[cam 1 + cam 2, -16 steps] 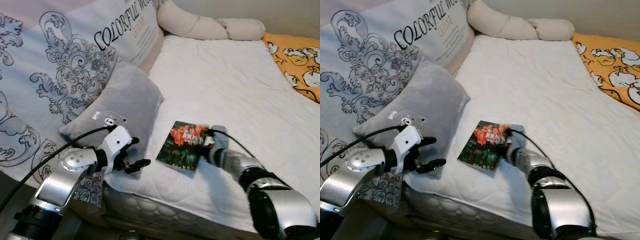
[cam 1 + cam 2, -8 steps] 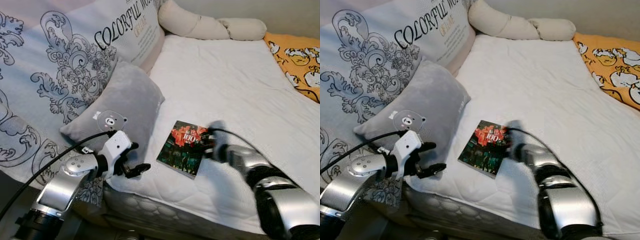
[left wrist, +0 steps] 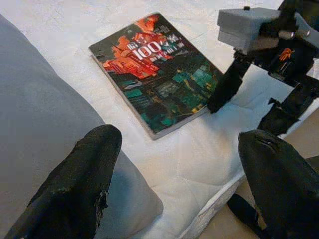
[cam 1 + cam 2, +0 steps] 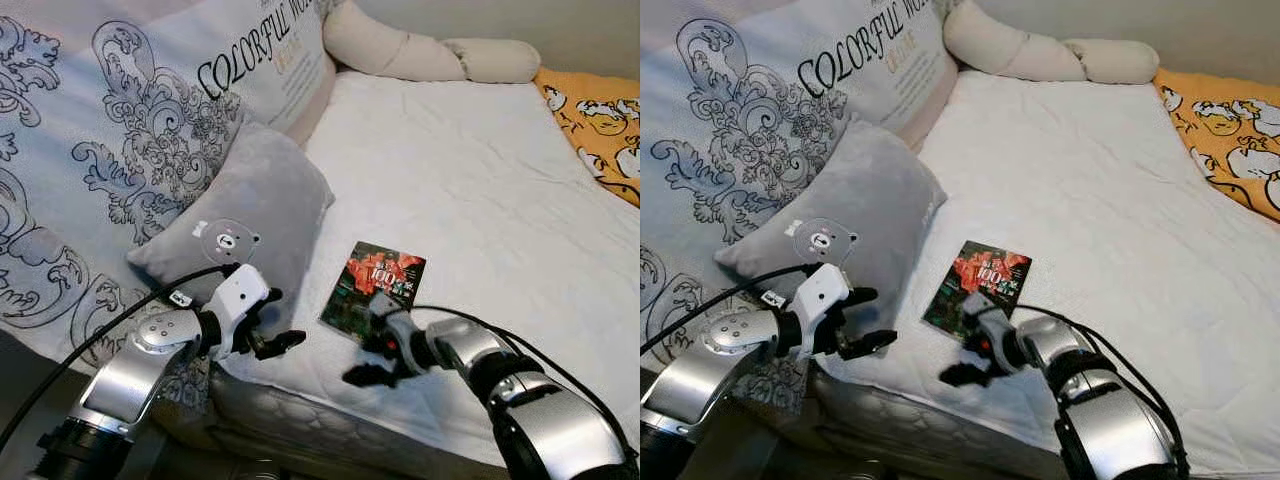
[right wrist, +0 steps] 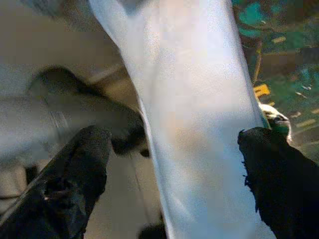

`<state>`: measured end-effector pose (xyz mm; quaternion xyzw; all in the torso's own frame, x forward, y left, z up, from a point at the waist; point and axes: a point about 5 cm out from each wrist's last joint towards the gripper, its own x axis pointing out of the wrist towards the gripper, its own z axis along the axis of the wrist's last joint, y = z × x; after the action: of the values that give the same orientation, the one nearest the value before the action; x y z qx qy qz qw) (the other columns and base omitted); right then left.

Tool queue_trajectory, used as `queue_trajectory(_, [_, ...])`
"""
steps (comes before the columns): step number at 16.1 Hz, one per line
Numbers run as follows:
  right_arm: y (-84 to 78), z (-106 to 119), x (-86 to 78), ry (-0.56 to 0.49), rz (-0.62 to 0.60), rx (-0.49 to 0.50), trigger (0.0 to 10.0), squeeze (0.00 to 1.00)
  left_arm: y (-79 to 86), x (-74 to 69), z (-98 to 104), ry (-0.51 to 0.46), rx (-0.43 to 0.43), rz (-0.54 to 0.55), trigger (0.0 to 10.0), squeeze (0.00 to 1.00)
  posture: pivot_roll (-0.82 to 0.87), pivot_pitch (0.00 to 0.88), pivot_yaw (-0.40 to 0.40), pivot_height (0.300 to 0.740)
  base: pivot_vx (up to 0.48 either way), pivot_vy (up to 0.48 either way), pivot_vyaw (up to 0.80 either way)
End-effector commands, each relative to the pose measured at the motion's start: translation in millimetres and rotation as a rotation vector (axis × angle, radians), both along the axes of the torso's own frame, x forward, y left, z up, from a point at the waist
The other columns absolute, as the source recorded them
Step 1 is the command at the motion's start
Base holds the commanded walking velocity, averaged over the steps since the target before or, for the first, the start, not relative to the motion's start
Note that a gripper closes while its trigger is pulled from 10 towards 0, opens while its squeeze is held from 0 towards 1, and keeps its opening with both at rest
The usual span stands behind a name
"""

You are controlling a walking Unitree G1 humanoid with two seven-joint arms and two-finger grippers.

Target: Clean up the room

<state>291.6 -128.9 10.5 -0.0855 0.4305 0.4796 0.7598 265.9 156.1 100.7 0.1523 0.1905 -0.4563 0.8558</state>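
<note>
— Where does the book [image 4: 372, 291] lie?

— Just below the middle of the left eye frame, flat and cover up on the white mattress [image 4: 470, 170], close to the near edge. Lying flat, it leaves little for a finger to get beneath, which is probably why the right gripper [image 4: 374, 345] hovers at the book's lower corner.

— And its fingers?

— Spread apart. In the left wrist view one black finger [image 3: 228, 84] hovers by the book's corner and the other near the mattress edge. Nothing is held.

— The other arm?

— The left gripper [image 4: 270, 322] hovers lower left of the book, fingers spread and empty, above the mattress corner.

— What crowds the spot?

— A grey pillow [image 4: 240, 215] lies just left of the book, apart from it. Behind it, upper left, a large patterned cushion [image 4: 120, 120]; a cream bolster [image 4: 420, 55] at the top; an orange blanket [image 4: 600, 115] at the upper right, well apart.
</note>
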Motion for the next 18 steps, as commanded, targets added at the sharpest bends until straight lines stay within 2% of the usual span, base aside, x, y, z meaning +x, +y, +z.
queue_trajectory(1, [-6.8,-1,1.7,-0.031,-0.003,-0.060,10.0,1.00,1.7,2.2,1,-0.009,0.018,0.008,10.0,0.00,0.19,0.000,0.018,0.740,0.000,0.000,0.00])
queue_trajectory(2, [-11.3,2,5.9,-0.060,-0.046,-0.069,10.0,1.00,1.1,0.7,1,-0.005,0.016,0.001,10.0,0.00,0.19,0.000,0.018,0.740,0.000,0.000,0.00])
queue_trajectory(5, [-15.1,4,7.2,-0.072,-0.043,-0.073,10.0,1.00,1.1,0.4,0,-0.004,0.015,0.000,10.0,0.00,0.18,0.000,0.019,0.740,0.000,0.000,0.00])
queue_trajectory(8, [-9.2,28,12.9,-0.114,0.035,0.206,10.0,1.00,-2.4,-3.5,3,0.007,-0.068,0.011,10.0,0.00,0.17,0.000,0.014,0.740,0.000,0.000,0.00])
queue_trajectory(11, [-14.8,43,4.2,-0.211,0.109,0.299,10.0,1.00,-1.9,-8.9,9,0.014,-0.186,0.099,10.0,0.00,0.17,0.000,0.004,0.740,0.000,0.000,0.00])
queue_trajectory(14, [-20.6,72,2.9,-0.457,-0.032,0.331,10.0,1.00,8.8,-2.8,11,-0.046,-0.278,0.317,10.0,0.00,0.12,0.000,0.020,0.740,0.000,0.000,0.00])
queue_trajectory(16, [-20.4,86,-2.9,-0.501,-0.107,0.338,10.0,1.00,8.9,-0.3,13,-0.065,-0.331,0.436,10.0,0.00,0.12,0.000,0.012,0.740,0.000,-0.154,0.00])
queue_trajectory(17, [-20.1,88,-3.1,-0.512,-0.132,0.348,10.0,1.00,8.9,0.2,13,-0.068,-0.338,0.458,10.0,0.00,0.12,0.000,0.010,0.740,0.000,-0.326,0.00])
queue_trajectory(18, [-18.7,91,-0.1,-0.544,-0.255,0.376,10.0,1.00,8.3,0.4,12,-0.075,-0.342,0.502,10.0,0.00,0.13,0.000,0.001,0.740,0.000,-0.435,0.00])
